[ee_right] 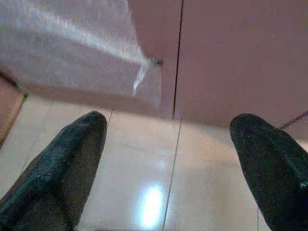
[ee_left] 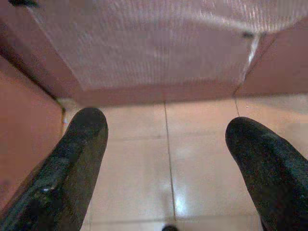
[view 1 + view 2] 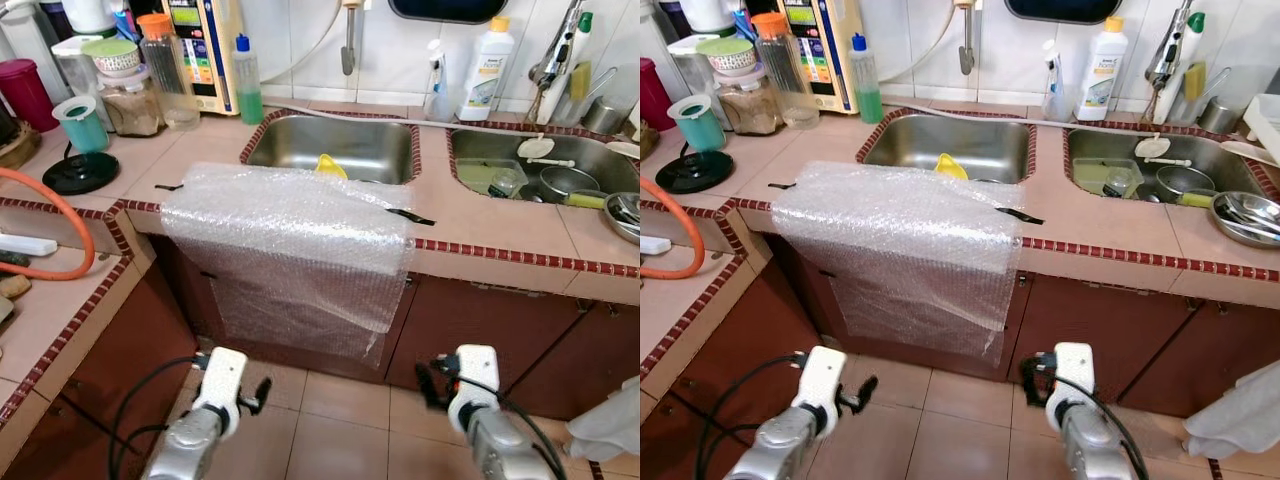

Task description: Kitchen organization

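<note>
Bubble wrap sheet (image 3: 290, 240) draped over the tiled surface (image 3: 480, 225) edge before the left sink (image 3: 335, 145), hanging down the cabinet front, left gripper (image 2: 166, 159) and right gripper (image 1: 168, 163) both spread wide, empty, low above the floor tiles (image 3: 330, 410)

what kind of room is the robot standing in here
A home kitchen: a tiled counter with two steel sinks, dishes in one, a dish soap bottle, and storage jars.

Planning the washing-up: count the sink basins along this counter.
2. The left basin sits behind the bubble wrap; the right basin holds dishes. Both grippers hang open below.
</note>
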`<state>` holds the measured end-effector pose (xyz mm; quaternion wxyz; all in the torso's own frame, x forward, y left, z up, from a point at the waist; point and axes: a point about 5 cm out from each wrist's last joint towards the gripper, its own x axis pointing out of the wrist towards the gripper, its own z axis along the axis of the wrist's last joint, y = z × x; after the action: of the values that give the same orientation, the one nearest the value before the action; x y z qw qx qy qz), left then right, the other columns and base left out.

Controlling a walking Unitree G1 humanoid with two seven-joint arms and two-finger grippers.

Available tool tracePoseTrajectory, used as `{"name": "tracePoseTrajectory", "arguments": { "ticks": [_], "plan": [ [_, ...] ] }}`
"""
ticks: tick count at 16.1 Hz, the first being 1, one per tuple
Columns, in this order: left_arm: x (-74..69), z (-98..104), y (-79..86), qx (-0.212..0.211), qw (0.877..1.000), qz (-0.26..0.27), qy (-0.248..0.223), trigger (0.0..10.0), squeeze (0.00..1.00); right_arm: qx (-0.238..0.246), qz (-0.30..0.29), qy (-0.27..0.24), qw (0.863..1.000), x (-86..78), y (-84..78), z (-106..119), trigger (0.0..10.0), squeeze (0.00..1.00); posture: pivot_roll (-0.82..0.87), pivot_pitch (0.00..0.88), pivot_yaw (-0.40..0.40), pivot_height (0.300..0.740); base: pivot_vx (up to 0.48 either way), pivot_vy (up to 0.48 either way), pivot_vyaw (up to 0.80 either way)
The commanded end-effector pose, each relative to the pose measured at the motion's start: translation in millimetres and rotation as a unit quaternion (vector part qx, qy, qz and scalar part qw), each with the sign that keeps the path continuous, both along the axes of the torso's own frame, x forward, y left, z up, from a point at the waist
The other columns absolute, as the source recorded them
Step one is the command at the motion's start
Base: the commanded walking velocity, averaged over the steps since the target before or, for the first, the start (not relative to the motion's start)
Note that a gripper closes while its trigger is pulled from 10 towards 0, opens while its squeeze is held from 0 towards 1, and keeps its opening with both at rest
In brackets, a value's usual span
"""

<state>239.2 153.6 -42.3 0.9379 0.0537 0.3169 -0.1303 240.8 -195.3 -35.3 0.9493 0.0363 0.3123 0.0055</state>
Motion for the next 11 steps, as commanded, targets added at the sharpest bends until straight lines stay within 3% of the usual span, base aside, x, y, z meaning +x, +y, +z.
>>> {"name": "tracePoseTrajectory", "arguments": {
  "ticks": [1, 2, 5, 11],
  "plan": [
    [-1.9, -5, -1.3, 0.005, 1.0, -0.003, 0.023, 10.0, 0.0, 0.001, 0.003, 0.019, 1.0, -3.0, 4.0, -6, 10.0, 0.0, 0.02, 0.0, 0.039, 0.74, 0.0, 0.0, 0.0],
    [-8.8, -13, -2.9, 0.018, 0.998, -0.014, 0.054, 10.0, 0.0, -0.008, 0.016, 0.048, 0.999, -7.9, 11.5, -15, 10.0, 0.0, 0.02, 0.0, 0.041, 0.74, 0.0, 0.0, 0.0],
    [-28.3, -28, 7.4, 0.031, 0.992, 0.021, 0.124, 10.0, 0.0, 0.009, 0.002, 0.088, 0.996, -16.1, 18.2, -25, 10.0, 0.0, 0.02, 0.0, 0.049, 0.74, 0.0, 0.0, 0.0],
    [-45.4, -38, 21.9, 0.013, 0.982, 0.093, 0.165, 10.0, 0.0, 0.044, -0.023, 0.146, 0.988, -36.8, 29.0, -40, 10.0, 0.0, 0.02, 0.0, 0.046, 0.74, 0.0, 0.0, 0.0]
  ]
}}
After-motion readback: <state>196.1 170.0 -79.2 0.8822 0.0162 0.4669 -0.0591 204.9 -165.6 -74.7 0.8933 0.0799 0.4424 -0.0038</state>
